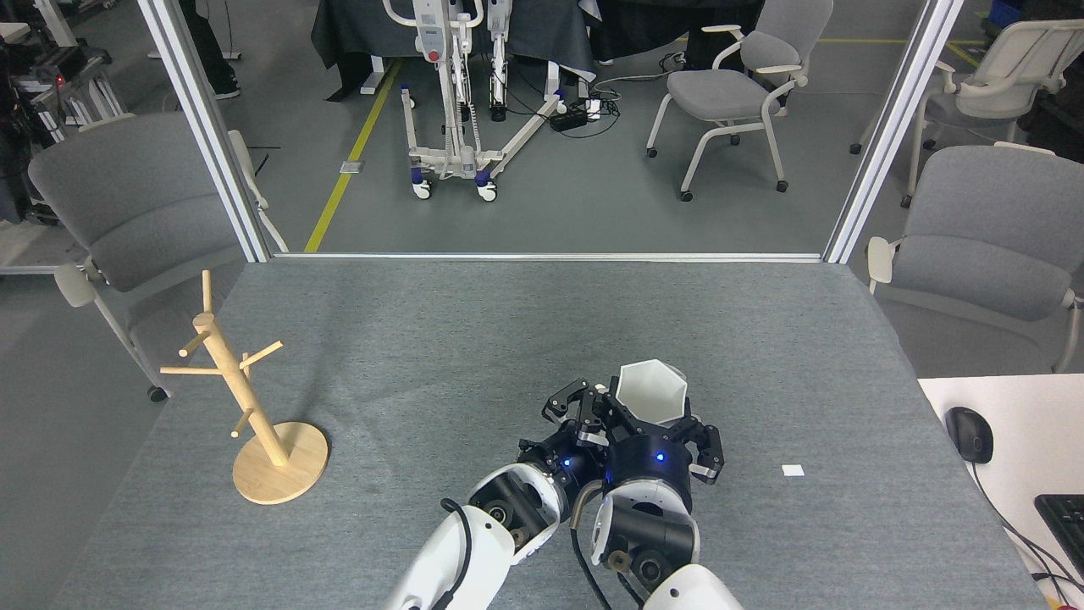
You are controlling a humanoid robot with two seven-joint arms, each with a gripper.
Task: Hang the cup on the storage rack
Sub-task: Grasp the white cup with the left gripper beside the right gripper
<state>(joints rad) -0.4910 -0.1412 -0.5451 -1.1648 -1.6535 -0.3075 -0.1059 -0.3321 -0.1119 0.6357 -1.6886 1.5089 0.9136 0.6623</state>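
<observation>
right hand [650, 421] grips cup [650, 394], rim up | left hand [576, 407] open beside it | storage rack [246, 398] far left on table [474, 339]

Two arms rise from the bottom edge, side by side. Left arm [474, 551]: glossy white shell on the near link, then a black joint collar with round recessed caps. A thin black cable [461, 529] loops along its outer side. Right arm [669, 559]: white shell, black cylindrical wrist, brass-coloured round fitting low on the joint; a grey-black cable curves between the two arms. Both wrists carry a small blue light. Left gripper [576, 407]: black, skeletal linkage fingers with visible pivots and silver screw heads. Right gripper [652, 424]: same black build, fingers splayed outward, small white patches near the knuckles.
</observation>
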